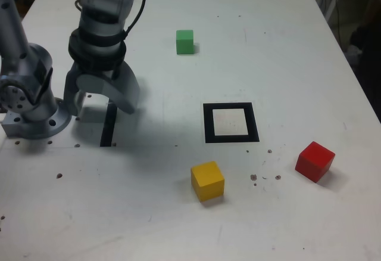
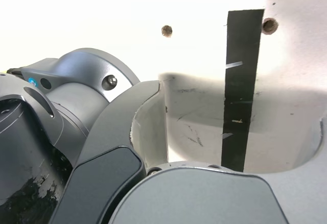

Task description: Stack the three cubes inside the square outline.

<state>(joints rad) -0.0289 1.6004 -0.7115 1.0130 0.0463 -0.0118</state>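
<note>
The gripper (image 1: 101,103) hung wide open and empty over the black strip (image 1: 108,125), well apart from the cubes.

End effector (image 1: 98,101) pointed downward, jaws spread wide and empty, arm folded near its base.

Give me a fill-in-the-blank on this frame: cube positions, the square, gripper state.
1. The white centre of the square outline holds ____ cubes.
2. In the exterior view, the cube farthest toward the top is the ____ one.
3. The gripper, hanging over the black strip, has its jaws ____.
4. In the exterior view, the yellow cube lies to the ____ of the red cube.

Missing words: no; green; open; left
</note>
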